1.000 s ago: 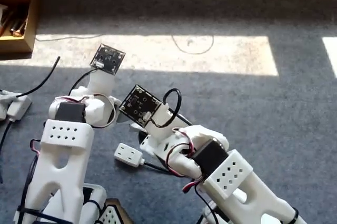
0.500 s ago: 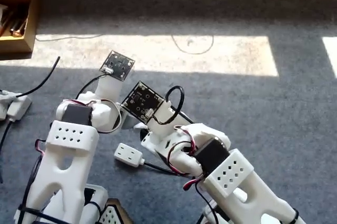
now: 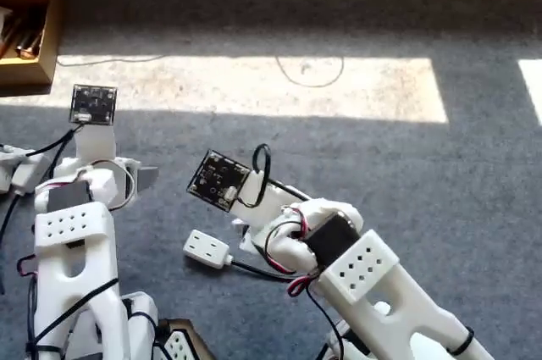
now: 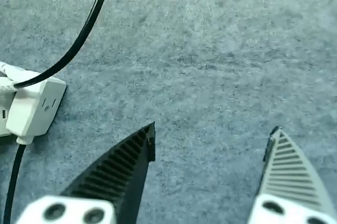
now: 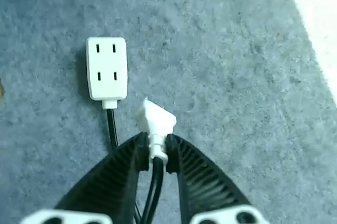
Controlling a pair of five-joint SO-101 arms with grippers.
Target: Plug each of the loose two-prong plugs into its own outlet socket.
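Observation:
A white two-prong plug [image 5: 156, 120] is clamped by its cable end in my right gripper [image 5: 155, 147], which is shut on it just above the grey carpet. A white outlet socket [image 5: 107, 68] with two pairs of slots lies flat a short way ahead of the plug and off to one side, its black cord [image 5: 111, 129] trailing back beside the gripper. From above, the same outlet socket [image 3: 207, 248] lies beside the right arm [image 3: 322, 237]. My left gripper [image 4: 212, 132] is open over bare carpet, with a second white outlet block [image 4: 34, 105] and its black cable [image 4: 84, 34] off to one side.
A wooden box [image 3: 30, 34] sits in the far left corner. A thin wire loop [image 3: 309, 72] lies on the sunlit strip of carpet. The white outlet block with cables [image 3: 21, 169] rests at the left edge, close to the left arm [image 3: 76, 207].
The left arm has swung left, away from the right arm, and now faces bare carpet, with the block off to its left. The right arm's wrist has shifted slightly left.

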